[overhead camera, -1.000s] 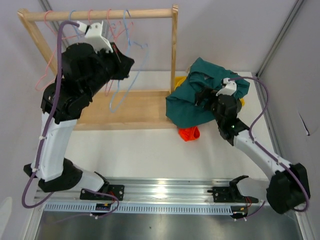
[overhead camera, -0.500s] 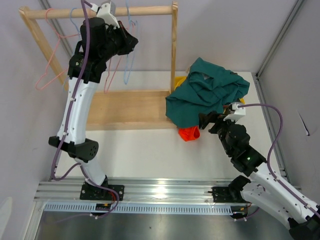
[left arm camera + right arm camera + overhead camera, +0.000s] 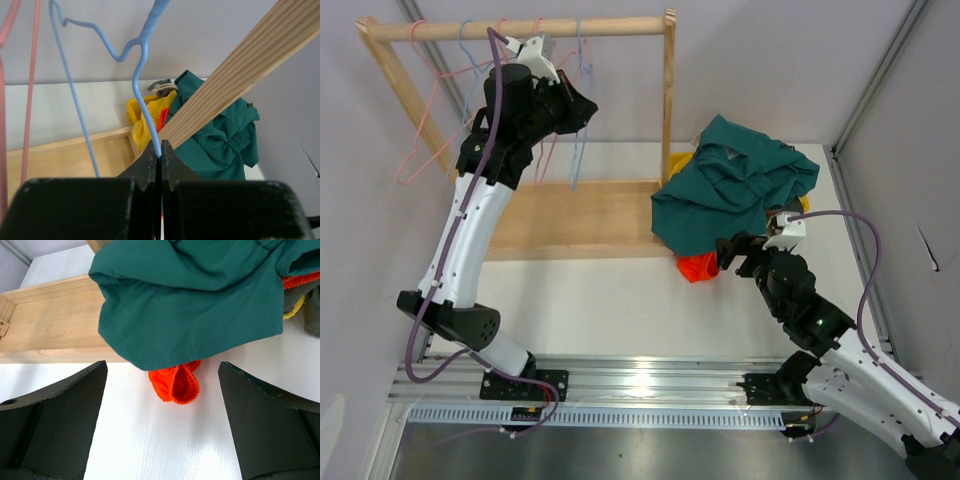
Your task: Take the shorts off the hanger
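Left gripper (image 3: 160, 150): jaws pressed tight together on a thin blue wire hanger (image 3: 140, 60), a grip plain only in the left wrist view. Just left of the jaws there, pink wire hangers (image 3: 31, 75). Slanting up to the right from the jaws, a pale wooden post (image 3: 240, 65) of the clothes rack. Beyond and below that post, the heap of soft fabric shorts: a yellow pair (image 3: 142, 120), a scrap of a grey pair (image 3: 161, 86) at the far side, and a dark teal pair (image 3: 220, 140) spread over the top.

Right gripper (image 3: 161, 367): fingers spread wide, holding nothing, well above the white table (image 3: 150, 440). Straight ahead between the fingers, a rolled bright orange pair (image 3: 175, 385), poking out from under the teal cloth. Visible in the right wrist view: an orange waistband and a yellow edge tucked under the teal pair's far right side. Visible only from above: the whole heap on the table just right of the post, with the right gripper near its front edge and the left gripper high by the rack's top rail.
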